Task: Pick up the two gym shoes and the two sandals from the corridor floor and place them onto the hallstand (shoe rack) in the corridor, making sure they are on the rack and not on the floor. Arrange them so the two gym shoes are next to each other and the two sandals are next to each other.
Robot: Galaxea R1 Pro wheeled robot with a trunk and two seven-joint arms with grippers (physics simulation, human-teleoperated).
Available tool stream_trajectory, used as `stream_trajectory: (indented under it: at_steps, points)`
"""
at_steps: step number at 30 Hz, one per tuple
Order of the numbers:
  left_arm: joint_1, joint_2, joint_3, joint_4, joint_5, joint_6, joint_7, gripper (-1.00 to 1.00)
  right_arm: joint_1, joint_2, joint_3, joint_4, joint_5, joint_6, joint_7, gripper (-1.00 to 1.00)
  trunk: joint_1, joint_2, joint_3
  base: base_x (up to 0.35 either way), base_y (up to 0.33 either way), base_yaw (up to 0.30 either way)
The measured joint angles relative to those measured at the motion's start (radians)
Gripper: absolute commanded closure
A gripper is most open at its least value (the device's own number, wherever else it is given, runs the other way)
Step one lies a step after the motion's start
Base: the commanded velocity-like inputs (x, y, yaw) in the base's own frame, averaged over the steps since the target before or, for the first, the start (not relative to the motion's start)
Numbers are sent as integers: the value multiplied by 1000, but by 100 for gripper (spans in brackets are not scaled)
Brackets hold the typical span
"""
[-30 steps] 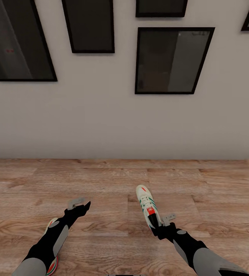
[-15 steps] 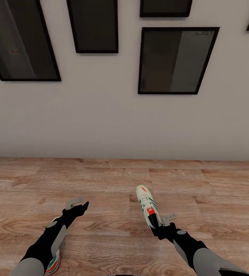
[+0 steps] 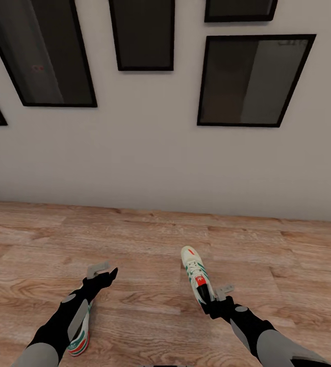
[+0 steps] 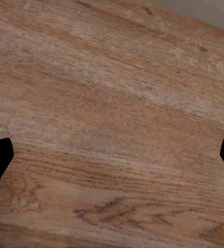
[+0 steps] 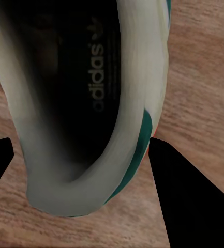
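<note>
view panned left — white-green gym shoe [image 3: 196,275] in right claw [image 3: 212,294]

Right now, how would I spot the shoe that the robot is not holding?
Start at the light-brown wood-plank floor below the pale wall of black-framed pictures. Follow the robot's left arm, whose left gripper carries nothing; a white gym shoe with green stripes and red-orange heel peeks out beside that forearm. Its twin, the other white and green gym shoe, sits at the right gripper.

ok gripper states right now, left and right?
Left gripper: open, empty, over the corridor floor.
Right gripper: closed on the heel of a gym shoe, one finger on each side.
</note>
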Motion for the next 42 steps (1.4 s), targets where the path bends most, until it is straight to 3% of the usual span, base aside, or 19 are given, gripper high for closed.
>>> stream_trajectory:
  at_steps: [11, 13, 17, 18, 19, 22, 23, 27, 29, 32, 36, 39, 42]
  points:
    - [0, 0, 0, 0, 0, 0, 0, -100, 0, -1, 0, 0, 0, 0, 0, 100, 0, 0, 0, 0, 0, 6]
    - [0, 10, 1, -2, 0, 0, 0, -100, 0, -1, 0, 0, 0, 0, 0, 100, 0, 0, 0, 0, 0, 0]
    - [0, 64, 10, -127, -2, 43, 2, -100, 0, -8, -2, -5, -1, -19, -1, 100, 0, 0, 0, 0, 0, 0]
    - [0, 76, 19, -159, -2, 74, 6, -100, 0, -10, -2, -6, -2, -23, -1, 100, 0, 0, 0, 0, 0, 0]
    - [-1, 102, 45, -232, -3, 159, 25, -100, -1, -12, -2, -7, -2, -29, -1, 100, 0, 0, 0, 0, 0, 0]
    - [-3, 142, 85, -390, -5, 344, 94, -100, -1, -15, 0, -7, -2, -35, -1, 100, 0, 0, 0, 0, 0, 0]
    - [-11, 158, 100, -467, -7, 471, 166, -100, -1, -15, 0, -7, -2, -36, -1, 100, 0, 0, 0, 0, 0, 0]
    - [-75, 181, 117, -533, -7, 641, 312, -100, -1, -16, 0, -7, -2, -38, -1, 100, 0, 0, 0, 0, 0, 0]
    - [-113, 188, 123, -473, -7, 696, 367, -100, -1, -16, 0, -7, -2, -38, -1, 100, 0, 0, 0, 0, 0, 0]
    - [-133, 192, 125, -339, -6, 686, 395, -100, -1, -19, -2, -7, -1, -37, -1, 100, 0, 0, 0, 0, 0, 0]
    - [-148, 190, 113, -87, -5, 511, 415, -100, -2, -24, -5, -30, -2, -35, -10, 100, 0, 0, 0, 0, 0, 0]
    - [-153, 166, 73, 49, -4, 418, 420, -100, -4, -24, -6, -100, -3, -13, -38, 100, 0, 0, 0, 0, 0, 0]
    - [-155, 144, 34, 103, -5, 379, 422, -100, -4, -22, -3, -139, -3, 33, -50, 100, 0, 0, 0, 0, 0, 0]
